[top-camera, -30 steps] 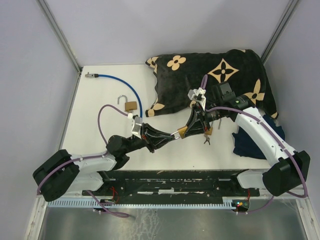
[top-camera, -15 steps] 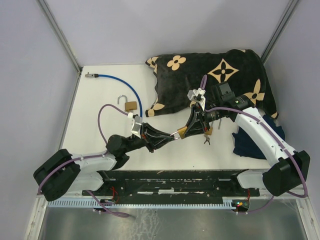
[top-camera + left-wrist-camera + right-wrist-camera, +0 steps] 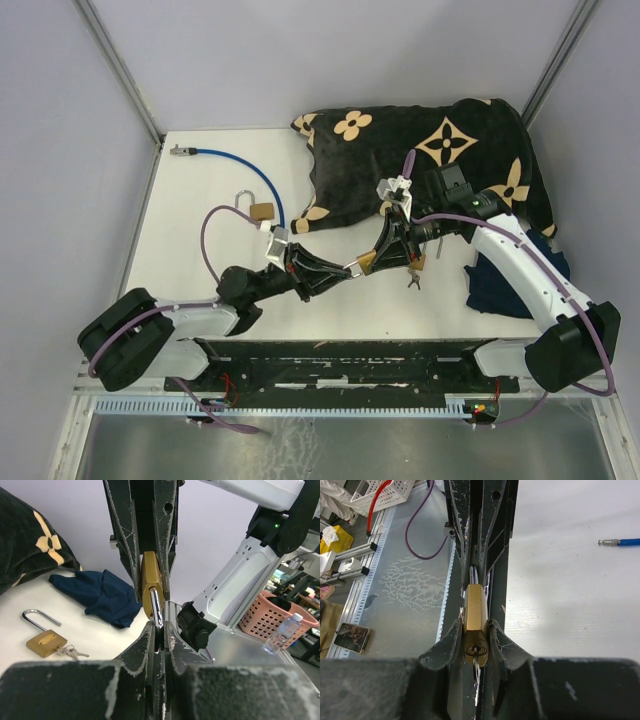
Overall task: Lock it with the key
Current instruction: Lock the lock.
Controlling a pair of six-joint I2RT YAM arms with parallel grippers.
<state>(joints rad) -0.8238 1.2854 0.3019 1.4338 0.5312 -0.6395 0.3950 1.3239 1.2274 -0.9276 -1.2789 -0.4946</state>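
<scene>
The padlock (image 3: 151,577) is held off the table (image 3: 200,230), near the middle of it and between the two arms. Its brass body is clamped by its flat sides between the fingers of the right gripper (image 3: 475,630), which are spread only as far as the body is thick. In the right wrist view the end with the keyhole is turned toward the camera, and a silver key (image 3: 477,666) is seen sticking out of it, just past the fingertips.

At the opposite end of the body, a thin silver bar, taken to be the shackle (image 3: 156,607) seen edge-on, is pinched by the left gripper (image 3: 159,632). Its fingers are pressed almost together on it, and their tips are a little short of the tips of the right fingers.

A few small keys (image 3: 413,281) are seen just right of the held padlock. Whether they hang or lie cannot be told.

A second padlock (image 3: 262,211) is laid on the table to the left, with its shackle swung open, beside a blue cable (image 3: 245,165). A black patterned cloth (image 3: 420,150) is spread at the back. A navy cloth (image 3: 500,285) is bunched on the right.
</scene>
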